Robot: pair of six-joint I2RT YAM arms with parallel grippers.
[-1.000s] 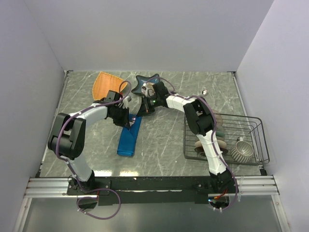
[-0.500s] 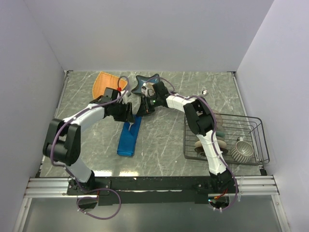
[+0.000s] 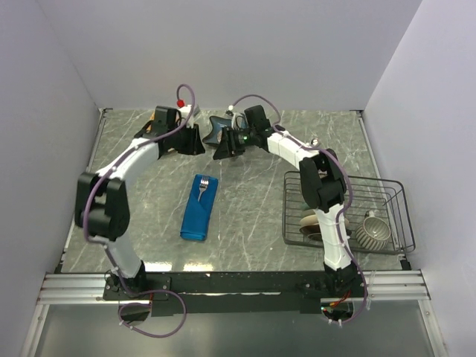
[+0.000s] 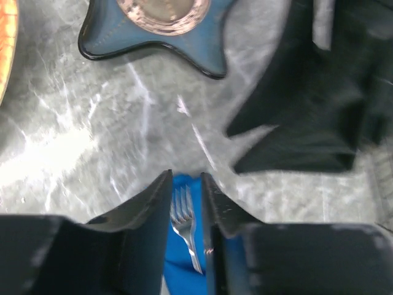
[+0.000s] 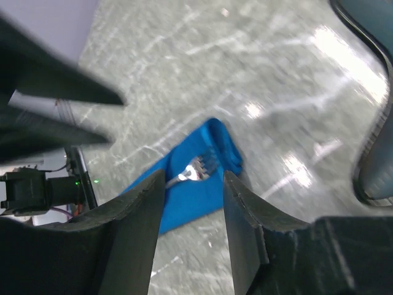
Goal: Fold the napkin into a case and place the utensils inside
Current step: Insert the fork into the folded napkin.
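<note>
Case this side of star dish looks limp, slick; fork sticks out, pinch its neck. Left tool, right tool released, empty.

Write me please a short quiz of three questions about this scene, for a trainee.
1. True or false: the tines of the fork rest on the blue case.
2. What stands in the wire rack? A) the fork B) dishes C) nothing
3. Fill in: the left tool and the right tool each hold ____.
Key: 1 true; 2 B; 3 nothing.
</note>
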